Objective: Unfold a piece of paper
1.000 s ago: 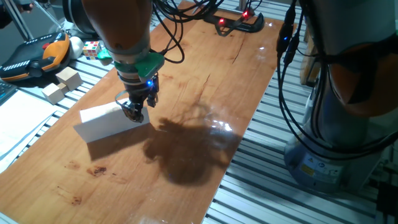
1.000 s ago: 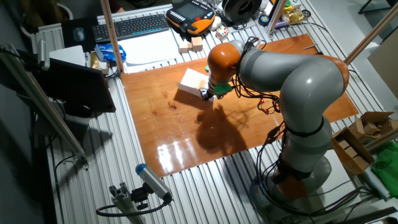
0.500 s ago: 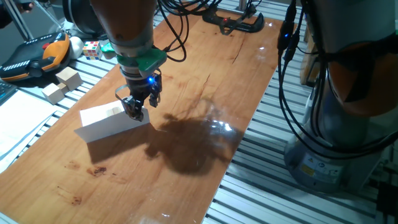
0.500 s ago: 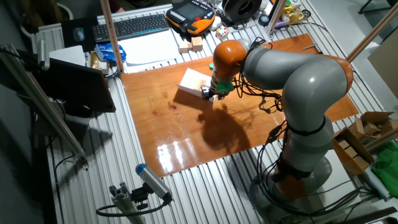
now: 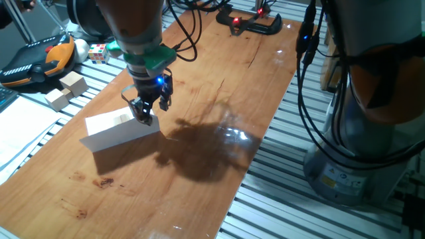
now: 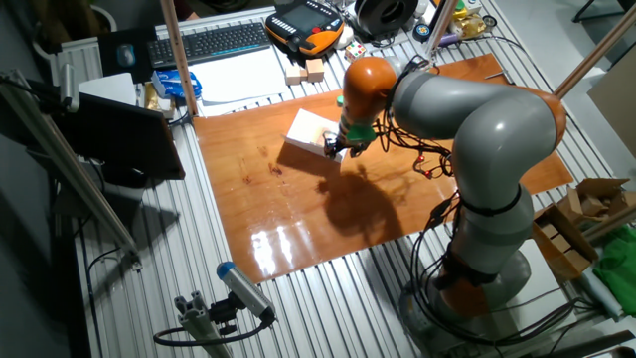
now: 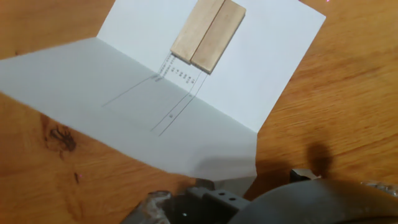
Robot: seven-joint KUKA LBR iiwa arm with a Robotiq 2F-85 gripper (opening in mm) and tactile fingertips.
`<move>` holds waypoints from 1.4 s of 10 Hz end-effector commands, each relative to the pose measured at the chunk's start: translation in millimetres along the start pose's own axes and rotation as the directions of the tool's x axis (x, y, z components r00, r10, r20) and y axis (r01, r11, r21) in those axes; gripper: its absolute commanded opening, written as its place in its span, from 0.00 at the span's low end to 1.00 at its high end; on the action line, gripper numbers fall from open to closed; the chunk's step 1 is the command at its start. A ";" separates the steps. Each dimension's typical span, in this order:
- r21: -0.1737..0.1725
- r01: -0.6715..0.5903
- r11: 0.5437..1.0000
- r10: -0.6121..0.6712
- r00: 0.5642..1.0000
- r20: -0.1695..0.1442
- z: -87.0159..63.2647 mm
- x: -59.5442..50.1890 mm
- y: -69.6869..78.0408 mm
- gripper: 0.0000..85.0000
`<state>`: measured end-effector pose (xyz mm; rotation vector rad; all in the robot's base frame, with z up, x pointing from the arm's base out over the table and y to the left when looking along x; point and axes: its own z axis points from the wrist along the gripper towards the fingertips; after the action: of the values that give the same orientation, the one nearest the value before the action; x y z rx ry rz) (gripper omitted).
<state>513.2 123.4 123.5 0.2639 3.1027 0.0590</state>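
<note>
So the gripper [image 5: 142, 114] has crept up and back a bit over the last second — it was lower against the flap, now it sits higher, right at the flap's top edge. The piece of paper [image 5: 118, 132] looks about the same shape as before though: one half flat on the surface [image 5: 219, 99], the other half standing up like a tent wall. To me that means the flap is standing still and the unfold is barely halfway — the crease is still sharp.

Can't really tell whether the fingers are pinched on the edge or only close to it; in the hand view the paper [image 7: 186, 74] edge runs right up to the gripper's body, but the tips are hidden.

A pair of wooden strips [image 7: 208, 34] lies on the flat half, beyond the crease from the gripper.

Arm-wise, the orange wrist [image 6: 366, 85] comes down almost vertical over the paper, the grey body [image 6: 477, 139] arching in from the surface's right-hand side.
</note>
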 end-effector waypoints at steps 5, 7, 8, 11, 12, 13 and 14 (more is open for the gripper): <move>-0.005 -0.034 0.999 0.034 0.999 -0.007 -0.1 0.2 0.0 0.73; 0.011 -0.026 1.000 0.026 1.000 0.006 0.0 0.2 0.0 0.73; 0.041 -0.013 0.999 0.012 1.000 0.029 0.0 0.2 0.0 0.73; 0.032 -0.033 0.999 0.031 0.998 0.056 0.0 0.2 0.0 0.73; -0.002 -0.052 0.999 0.052 0.997 0.058 0.0 0.2 0.0 0.73; -0.033 -0.068 0.997 0.070 0.996 0.050 0.0 0.2 0.0 0.73; -0.041 -0.082 0.996 0.084 0.995 0.049 0.0 0.2 0.0 0.74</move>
<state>512.9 123.6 123.5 0.3924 3.0357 0.1165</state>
